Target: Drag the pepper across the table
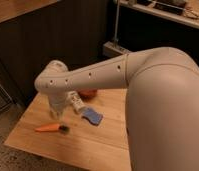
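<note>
The pepper [49,128], slim and orange with a dark stem cap at its right end, lies on the left front part of the light wooden table [108,145]. My white arm reaches in from the right and bends down over the table's left side. The gripper [58,113] hangs at its lower end, well above the table and behind the pepper. I see nothing held in it, and it hides what stands directly behind it.
A flat blue sponge-like piece [93,116] lies right of the pepper. A white bottle-like object [75,102] and a dark-red bowl [87,93] stand behind it. Dark cabinet fronts rise behind the table. The floor drops off at the left and front edges.
</note>
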Action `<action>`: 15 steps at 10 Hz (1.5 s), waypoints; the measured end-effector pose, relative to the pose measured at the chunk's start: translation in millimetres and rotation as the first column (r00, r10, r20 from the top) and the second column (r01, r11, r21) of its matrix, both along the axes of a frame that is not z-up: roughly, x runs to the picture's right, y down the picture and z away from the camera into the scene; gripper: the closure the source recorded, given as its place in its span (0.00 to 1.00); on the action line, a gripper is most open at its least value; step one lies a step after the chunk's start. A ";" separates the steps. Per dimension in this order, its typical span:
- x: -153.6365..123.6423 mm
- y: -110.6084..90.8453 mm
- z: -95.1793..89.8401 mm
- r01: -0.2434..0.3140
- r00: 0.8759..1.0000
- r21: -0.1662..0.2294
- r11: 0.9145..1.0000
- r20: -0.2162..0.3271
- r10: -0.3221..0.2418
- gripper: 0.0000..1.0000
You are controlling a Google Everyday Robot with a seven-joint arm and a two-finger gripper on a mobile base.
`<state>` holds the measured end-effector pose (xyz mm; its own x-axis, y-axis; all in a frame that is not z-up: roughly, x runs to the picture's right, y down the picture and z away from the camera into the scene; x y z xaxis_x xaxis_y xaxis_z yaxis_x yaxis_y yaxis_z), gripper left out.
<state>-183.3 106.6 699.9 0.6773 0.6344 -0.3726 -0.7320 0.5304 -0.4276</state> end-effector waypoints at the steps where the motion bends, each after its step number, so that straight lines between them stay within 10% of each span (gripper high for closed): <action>1: -2.8 0.8 -0.9 0.023 0.999 0.005 1.000 0.022 -0.023 0.35; 9: -12.6 -2.0 -1.9 0.093 0.991 0.049 0.994 0.088 -0.097 0.35; 12: -45.6 5.9 -10.4 0.245 0.934 0.117 0.962 0.237 -0.267 0.35; 15: -63.9 18.5 -15.1 0.378 0.857 0.166 0.911 0.310 -0.412 0.35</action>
<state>-247.2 125.0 684.7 0.9508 0.3080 -0.0338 -0.2768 0.7952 -0.5395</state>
